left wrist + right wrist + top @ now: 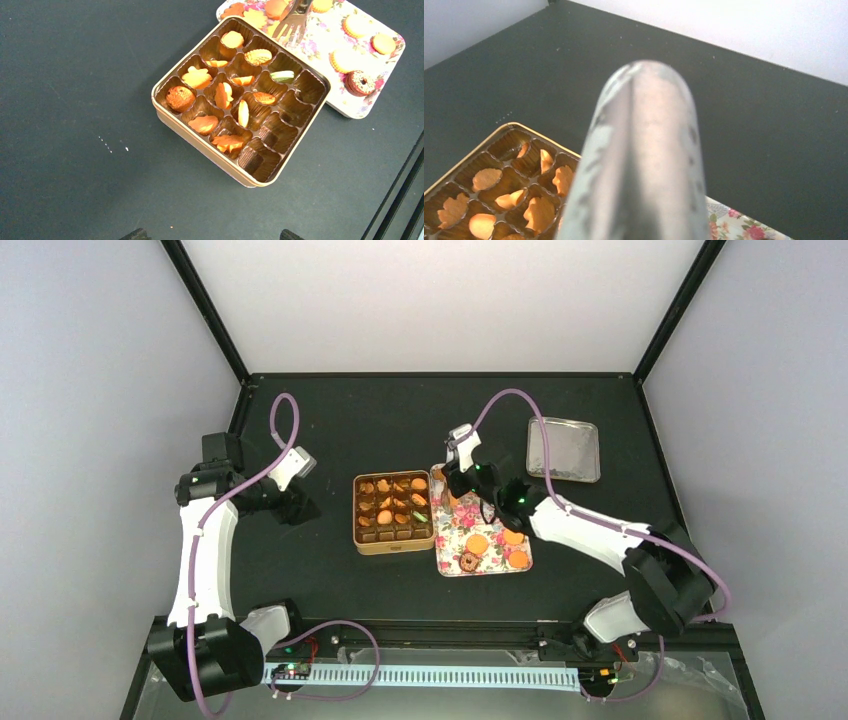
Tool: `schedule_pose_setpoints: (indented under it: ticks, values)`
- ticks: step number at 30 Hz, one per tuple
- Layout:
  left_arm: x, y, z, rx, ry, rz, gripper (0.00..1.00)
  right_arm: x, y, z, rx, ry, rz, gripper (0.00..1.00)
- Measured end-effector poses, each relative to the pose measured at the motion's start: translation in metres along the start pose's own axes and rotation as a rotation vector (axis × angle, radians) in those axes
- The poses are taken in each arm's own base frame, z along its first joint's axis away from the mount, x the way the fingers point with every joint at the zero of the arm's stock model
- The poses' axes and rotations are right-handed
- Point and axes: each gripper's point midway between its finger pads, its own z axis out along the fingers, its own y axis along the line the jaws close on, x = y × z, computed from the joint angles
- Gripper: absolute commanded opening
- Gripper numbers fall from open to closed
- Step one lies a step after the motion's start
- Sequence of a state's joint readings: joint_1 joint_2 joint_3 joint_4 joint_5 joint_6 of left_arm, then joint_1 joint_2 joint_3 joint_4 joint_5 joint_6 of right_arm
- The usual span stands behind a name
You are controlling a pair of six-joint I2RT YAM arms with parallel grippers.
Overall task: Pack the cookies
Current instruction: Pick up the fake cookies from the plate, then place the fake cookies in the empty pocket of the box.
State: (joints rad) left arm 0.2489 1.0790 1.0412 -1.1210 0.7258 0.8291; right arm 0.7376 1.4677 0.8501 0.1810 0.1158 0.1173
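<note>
Several orange cookies (196,78) and a green one (282,76) lie in the brown cups of the square gold tin (393,543). More cookies (478,543) and a brown ring-shaped one (361,82) sit on the floral tray (320,40) right of the tin. My right gripper (468,478) is shut on metal tongs (644,150), which hide its jaws in the right wrist view. The tong tips (294,22) hang over the tray's far end; I cannot tell whether they pinch a cookie. My left gripper (214,235) is open, empty, on the left, clear of the tin.
A silver tin lid (563,449) lies at the back right of the black table (330,430). The table's near edge and a metal rail (430,675) run in front of the tin and tray.
</note>
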Motion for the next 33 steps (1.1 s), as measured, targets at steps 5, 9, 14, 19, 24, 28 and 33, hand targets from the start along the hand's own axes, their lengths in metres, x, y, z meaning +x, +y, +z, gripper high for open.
schedule_pose_setpoints:
  ticks: [5, 9, 14, 19, 24, 28, 33]
  values:
    - [0.0, 0.0, 0.0, -0.001, 0.0, 0.0, 0.69, -0.022, 0.003, -0.022, -0.021, -0.044, -0.025, 0.11]
    - [0.001, 0.005, -0.001, -0.016, 0.001, -0.015, 0.69, -0.062, 0.015, -0.051, -0.074, -0.135, -0.037, 0.12]
    - [0.007, 0.021, 0.001, -0.035, 0.009, -0.082, 0.69, -0.087, 0.056, -0.071, -0.171, -0.186, -0.077, 0.12]
    - [0.013, 0.033, 0.002, -0.051, 0.017, -0.136, 0.69, -0.1, 0.13, -0.077, -0.333, -0.197, -0.134, 0.14]
    - [0.015, 0.036, 0.0, -0.062, 0.015, -0.149, 0.69, -0.092, 0.194, -0.059, -0.444, -0.147, -0.192, 0.15]
    - [0.015, 0.037, -0.001, -0.066, 0.013, -0.151, 0.69, -0.068, 0.222, -0.035, -0.486, -0.075, -0.223, 0.16]
    - [0.015, 0.037, -0.001, -0.066, 0.013, -0.15, 0.69, -0.044, 0.227, -0.014, -0.482, -0.005, -0.239, 0.34]
